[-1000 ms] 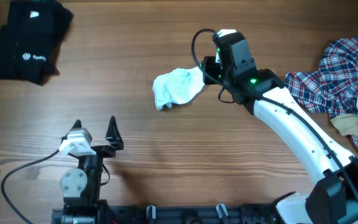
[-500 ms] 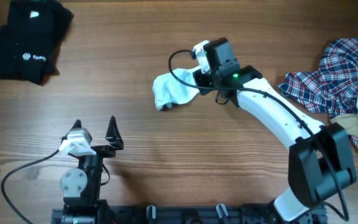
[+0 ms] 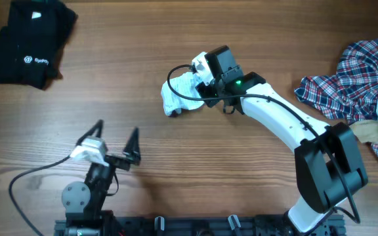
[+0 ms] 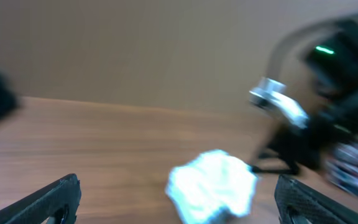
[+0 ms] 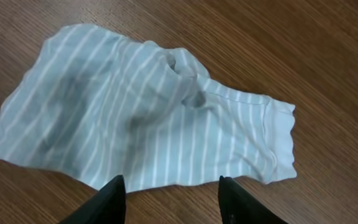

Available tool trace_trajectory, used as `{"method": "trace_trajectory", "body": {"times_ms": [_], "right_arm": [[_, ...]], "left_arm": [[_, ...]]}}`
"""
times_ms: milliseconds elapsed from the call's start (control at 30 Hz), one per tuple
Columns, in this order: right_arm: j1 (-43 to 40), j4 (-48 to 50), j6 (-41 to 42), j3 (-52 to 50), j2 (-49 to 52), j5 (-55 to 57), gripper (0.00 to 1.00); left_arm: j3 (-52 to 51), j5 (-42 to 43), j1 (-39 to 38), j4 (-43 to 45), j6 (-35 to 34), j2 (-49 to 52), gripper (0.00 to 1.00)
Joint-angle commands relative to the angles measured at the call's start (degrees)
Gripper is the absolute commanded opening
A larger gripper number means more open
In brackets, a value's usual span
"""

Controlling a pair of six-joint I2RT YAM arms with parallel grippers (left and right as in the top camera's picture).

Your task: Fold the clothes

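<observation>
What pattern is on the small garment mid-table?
The garment is pale blue with thin white stripes, clearest in the right wrist view.

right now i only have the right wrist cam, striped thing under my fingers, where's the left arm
observer: The left gripper is open, low on the left of the overhead view. It is well apart from the pale-blue striped garment and touches nothing.
operator: any other clothes out there
observer: A plaid shirt lies crumpled at the right edge, with a beige piece against it.
operator: and the other side
observer: A black logo garment sits at the top left of the overhead view, with nothing touching it.
</observation>
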Motion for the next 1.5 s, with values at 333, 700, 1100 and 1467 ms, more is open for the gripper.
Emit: {"method": "trace_trajectory", "body": {"times_ms": [333, 700, 1100, 1467], "right_arm": [[5.7, -2.2, -4.8, 0.8, 0.8, 4.3, 0.55], [8.9, -2.1, -11.1, 0.8, 0.8, 8.1, 0.56], [9.0, 0.3, -14.6, 0.8, 5.0, 6.9, 0.56], [9.0, -0.1, -14.6, 0.6, 6.2, 2.4, 0.51]], "left_arm": [[-0.2, 14.3, 0.2, 11.0, -3.8, 21.1, 1.00], [-0.2, -0.6, 0.2, 17.3, -3.9, 33.4, 1.00], [-0.2, -18.3, 0.3, 13.6, -7.2, 33.4, 1.00], [-0.2, -18.3, 0.3, 13.0, -7.3, 33.4, 1.00]]}}
